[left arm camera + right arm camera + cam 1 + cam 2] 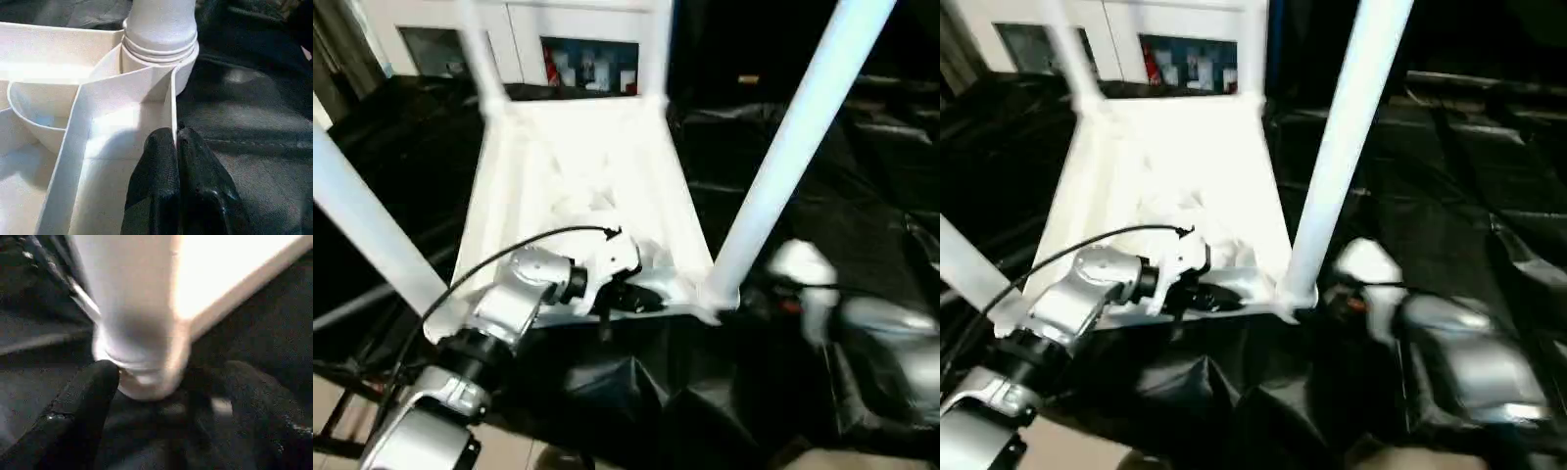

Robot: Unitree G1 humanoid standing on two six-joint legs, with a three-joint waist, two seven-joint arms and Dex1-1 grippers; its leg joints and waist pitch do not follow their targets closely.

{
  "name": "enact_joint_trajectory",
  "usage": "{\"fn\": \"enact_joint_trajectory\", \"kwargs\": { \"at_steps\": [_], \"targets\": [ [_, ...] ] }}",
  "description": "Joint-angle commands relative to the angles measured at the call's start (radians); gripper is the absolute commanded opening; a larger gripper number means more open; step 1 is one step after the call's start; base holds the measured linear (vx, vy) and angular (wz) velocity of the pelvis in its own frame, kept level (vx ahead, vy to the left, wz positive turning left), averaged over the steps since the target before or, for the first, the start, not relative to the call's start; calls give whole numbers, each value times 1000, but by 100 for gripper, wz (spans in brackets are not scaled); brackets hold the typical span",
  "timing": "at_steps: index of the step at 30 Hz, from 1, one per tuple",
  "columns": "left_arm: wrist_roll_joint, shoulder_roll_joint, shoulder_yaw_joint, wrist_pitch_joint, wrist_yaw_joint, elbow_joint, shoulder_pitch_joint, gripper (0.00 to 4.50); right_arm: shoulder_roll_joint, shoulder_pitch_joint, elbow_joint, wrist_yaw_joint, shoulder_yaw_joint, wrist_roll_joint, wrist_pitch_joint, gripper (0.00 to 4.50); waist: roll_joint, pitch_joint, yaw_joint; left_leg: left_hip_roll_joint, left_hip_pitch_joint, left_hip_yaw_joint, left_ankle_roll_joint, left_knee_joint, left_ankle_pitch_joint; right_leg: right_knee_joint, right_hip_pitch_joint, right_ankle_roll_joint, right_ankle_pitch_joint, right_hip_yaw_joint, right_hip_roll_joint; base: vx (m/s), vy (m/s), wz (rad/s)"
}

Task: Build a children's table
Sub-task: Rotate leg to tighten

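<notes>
The white tabletop (578,166) lies upside down on the black drape, ribbed side up. Several white legs stand in its corner sockets, among them the near right leg (793,147) and the near left leg (362,225). My left gripper (626,299) is at the near edge. In the left wrist view it (175,134) is shut on the thin rim wall (172,98), just short of the near right socket (159,49). My right gripper (171,401) is open, one black finger (93,396) on each side of the base of that leg (142,347).
The black-draped work table (862,176) spreads wide to the right and behind. White cabinets with small items on a shelf (587,64) stand at the back. Pale floor (509,450) and a dark frame (342,411) show at the near left.
</notes>
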Motion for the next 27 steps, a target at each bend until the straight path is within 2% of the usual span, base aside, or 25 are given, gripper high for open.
{"fn": "enact_joint_trajectory", "kwargs": {
  "at_steps": [1,2,3,4,6,10,13,14,15,17,18,20,27],
  "targets": [
    [-22,4,-20,-21,-55,-44,-14,0,-37,3,1,11,-50,27,15,378,-13,-77,-1,70,30,-34,54,-63,-254,-78,43,-211,-271,44,-83,0,0,0],
    [-21,9,-22,-27,-59,-42,-15,0,-57,5,5,12,-64,38,13,378,-21,-81,-1,69,30,-32,62,-60,-234,-74,45,-215,-250,43,-80,0,0,0],
    [-20,11,-23,-30,-59,-40,-16,0,-62,5,8,13,-68,40,12,378,-16,-82,2,70,30,-32,72,-58,-215,-71,44,-221,-231,42,-81,0,0,0],
    [-20,13,-24,-32,-61,-38,-16,0,-66,5,11,14,-74,40,10,378,-19,-84,2,70,29,-31,77,-56,-208,-70,45,-223,-221,42,-81,0,0,0],
    [-25,22,-28,-33,-82,-43,-15,0,-69,-2,28,1,-88,33,1,378,-17,-84,3,69,28,-30,86,-54,-198,-68,43,-232,-214,39,-81,0,0,0],
    [-50,39,-33,-44,-135,-77,1,0,-40,-18,44,-59,-85,8,-18,378,-15,-92,7,71,29,-30,91,-50,-169,-60,43,-243,-176,37,-79,0,0,0],
    [-56,49,-37,-42,-157,-89,7,0,-22,-28,54,-94,-80,-8,-29,378,-13,-92,7,72,29,-29,89,-49,-165,-57,40,-253,-160,36,-77,0,0,0],
    [-49,72,-47,-60,-186,-99,16,0,19,-53,79,-170,-74,-28,-38,378,-9,-93,10,72,29,-30,80,-49,-167,-56,37,-253,-174,36,-78,0,0,0],
    [-49,72,-47,-60,-186,-99,16,0,19,-53,79,-170,-74,-28,-38,378,-8,-94,11,73,31,-30,72,-48,-174,-56,36,-252,-181,35,-78,0,0,0],
    [-47,83,-42,-91,-185,-89,18,0,65,-79,110,-238,-75,-39,-57,378,-10,-95,15,73,36,-28,46,-49,-215,-59,35,-244,-215,37,-79,0,0,0],
    [-48,87,-43,-94,-188,-89,19,0,74,-84,115,-250,-74,-40,-59,378,-8,-95,17,74,38,-29,39,-49,-223,-58,33,-243,-223,37,-81,0,0,0],
    [-48,96,-45,-99,-200,-91,19,0,90,-93,125,-270,-74,-43,-60,378,-10,-94,16,72,35,-30,17,-52,-243,-57,34,-230,-244,37,-79,0,0,0],
    [-41,120,-40,-107,-201,-102,27,0,173,-115,135,-349,-53,-60,-65,378,-12,-93,13,70,33,-31,1,-53,-263,-58,32,-206,-286,41,-84,0,0,0]
  ]
}}
